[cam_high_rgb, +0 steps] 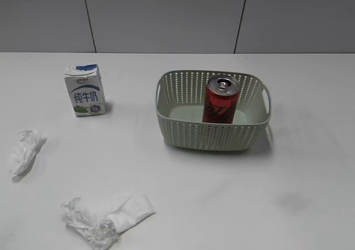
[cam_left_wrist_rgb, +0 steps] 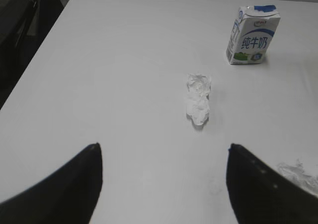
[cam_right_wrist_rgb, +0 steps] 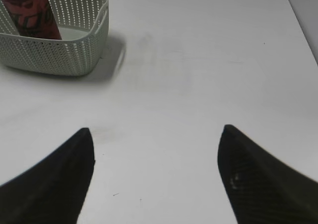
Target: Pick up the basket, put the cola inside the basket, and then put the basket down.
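Observation:
The pale sage-green basket (cam_high_rgb: 188,132) rests on the white table right of centre. The red cola can (cam_high_rgb: 221,100) stands upright inside it, silver top up. In the right wrist view the basket (cam_right_wrist_rgb: 59,55) sits at the top left with the cola (cam_right_wrist_rgb: 32,15) in it. My right gripper (cam_right_wrist_rgb: 156,134) is open and empty, hovering over bare table well away from the basket. My left gripper (cam_left_wrist_rgb: 164,152) is open and empty over the table's left part. Neither gripper shows in the exterior view.
A white-and-blue milk carton (cam_high_rgb: 84,90) stands at the back left, also in the left wrist view (cam_left_wrist_rgb: 252,34). Crumpled white tissues lie at the left (cam_high_rgb: 25,150) and front left (cam_high_rgb: 105,217); one lies ahead of the left gripper (cam_left_wrist_rgb: 198,97).

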Action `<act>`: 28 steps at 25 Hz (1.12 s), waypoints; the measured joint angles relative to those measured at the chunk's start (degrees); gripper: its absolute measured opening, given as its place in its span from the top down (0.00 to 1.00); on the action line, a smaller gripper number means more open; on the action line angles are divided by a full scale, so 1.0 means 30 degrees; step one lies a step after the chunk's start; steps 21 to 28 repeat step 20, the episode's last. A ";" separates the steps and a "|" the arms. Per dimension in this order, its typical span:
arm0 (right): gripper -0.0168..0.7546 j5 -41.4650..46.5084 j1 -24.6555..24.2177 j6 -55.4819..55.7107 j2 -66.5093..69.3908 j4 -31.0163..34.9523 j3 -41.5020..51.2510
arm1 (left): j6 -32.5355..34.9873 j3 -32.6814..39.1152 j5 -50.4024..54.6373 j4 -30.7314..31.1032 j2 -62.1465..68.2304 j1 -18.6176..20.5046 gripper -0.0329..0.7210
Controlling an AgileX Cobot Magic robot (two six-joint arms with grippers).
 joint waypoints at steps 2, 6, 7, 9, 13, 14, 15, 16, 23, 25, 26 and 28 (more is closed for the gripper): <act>0.22 0.0000 0.0000 0.0000 0.0000 0.0000 0.0000 | 0.0000 0.0000 0.0000 0.0000 -0.0042 0.0000 0.18; 0.22 0.0000 0.0000 0.0000 0.0000 0.0000 0.0000 | 0.0000 0.0016 0.0000 0.0000 -0.0078 -0.0195 0.18; 0.22 0.0000 0.0000 0.0000 0.0000 0.0000 0.0000 | 0.0000 0.0016 0.0000 0.0000 -0.0078 -0.0359 0.18; 0.22 0.0000 0.0000 0.0000 0.0000 0.0000 0.0000 | 0.0000 0.0016 0.0000 0.0000 -0.0078 -0.0608 0.18; 0.22 0.0000 0.0000 0.0000 0.0000 0.0000 0.0000 | 0.0000 0.0016 0.0000 0.0000 -0.0078 -0.0699 0.18; 0.22 0.0000 0.0000 0.0000 0.0000 0.0000 0.0000 | 0.0000 0.0016 0.0000 0.0000 -0.0078 -0.0714 0.18; 0.22 0.0000 0.0000 0.0000 0.0000 0.0000 0.0000 | 0.0000 0.0016 0.0000 0.0000 -0.0078 -0.0714 0.18; 0.22 0.0000 0.0000 0.0000 0.0000 0.0000 0.0000 | 0.0000 0.0016 0.0000 0.0000 -0.0078 -0.0714 0.18; 0.22 0.0000 0.0000 0.0000 0.0000 0.0000 0.0000 | 0.0000 0.0016 0.0000 0.0000 -0.0078 -0.0714 0.18; 0.22 0.0000 0.0000 0.0000 0.0000 0.0000 0.0000 | 0.0000 0.0016 0.0000 0.0000 -0.0078 -0.0714 0.18; 0.22 0.0000 0.0000 0.0000 0.0000 0.0000 0.0000 | 0.0000 0.0016 0.0000 0.0000 -0.0078 -0.0714 0.18; 0.22 0.0000 0.0000 0.0000 0.0000 0.0000 0.0000 | 0.0000 0.0016 0.0000 0.0000 -0.0078 -0.0714 0.18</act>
